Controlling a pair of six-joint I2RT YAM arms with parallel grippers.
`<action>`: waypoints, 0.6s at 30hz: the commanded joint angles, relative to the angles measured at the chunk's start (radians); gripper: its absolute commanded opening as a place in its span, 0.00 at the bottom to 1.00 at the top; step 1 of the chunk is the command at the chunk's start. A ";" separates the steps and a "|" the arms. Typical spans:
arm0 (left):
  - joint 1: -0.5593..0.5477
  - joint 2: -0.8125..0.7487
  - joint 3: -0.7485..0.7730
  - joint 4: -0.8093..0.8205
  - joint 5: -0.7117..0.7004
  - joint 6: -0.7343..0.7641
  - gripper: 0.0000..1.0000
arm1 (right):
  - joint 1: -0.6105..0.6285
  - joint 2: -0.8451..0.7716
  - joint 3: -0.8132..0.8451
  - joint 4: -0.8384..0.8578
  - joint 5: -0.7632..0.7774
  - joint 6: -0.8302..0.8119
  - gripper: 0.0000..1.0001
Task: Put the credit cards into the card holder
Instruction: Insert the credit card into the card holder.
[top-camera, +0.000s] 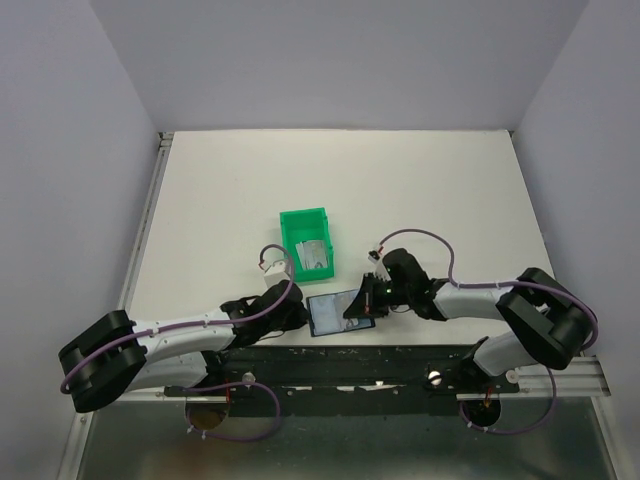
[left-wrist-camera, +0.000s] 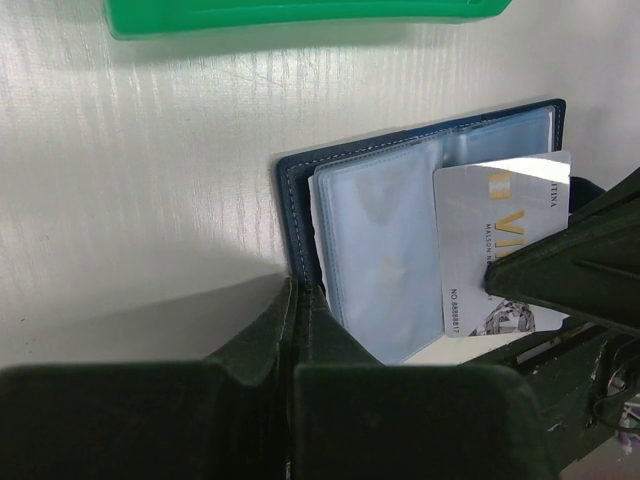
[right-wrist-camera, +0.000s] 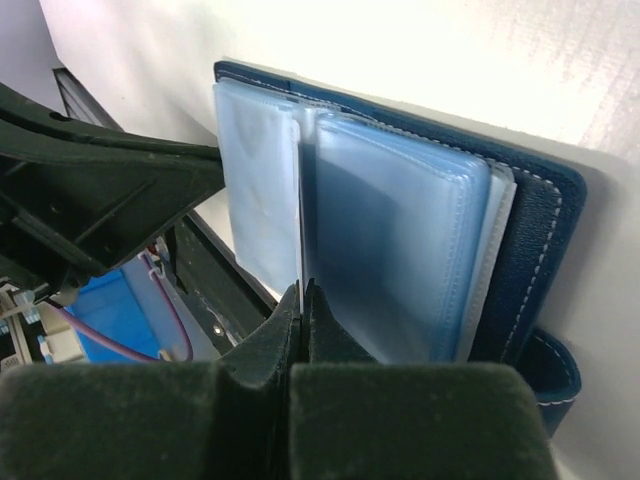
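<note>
fingers (right-wrist-camera: 262, 352) of the right gripper (right-wrist-camera: 303, 292) clamp a silver card (left-wrist-camera: 480, 240) edge-on above the open card holder (left-wrist-camera: 380, 250), seemingly to slide it into a sleeve; the left gripper (left-wrist-camera: 297, 292), closed on the holder's edge, pins it near the green bin (left-wrist-camera: 250, 15).

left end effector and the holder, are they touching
Touching. The left wrist view shows the left end effector shut on the edge of the holder, whose blue cover runs in between the fingers.
</note>
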 joint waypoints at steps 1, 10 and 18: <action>0.002 0.021 0.008 -0.032 0.025 0.011 0.00 | 0.009 0.009 -0.001 -0.041 0.019 -0.008 0.01; 0.002 0.020 0.008 -0.034 0.029 0.013 0.00 | 0.009 0.098 -0.011 0.077 -0.033 0.011 0.01; 0.002 0.032 0.015 -0.028 0.032 0.014 0.00 | 0.009 0.150 -0.005 0.163 -0.084 0.019 0.01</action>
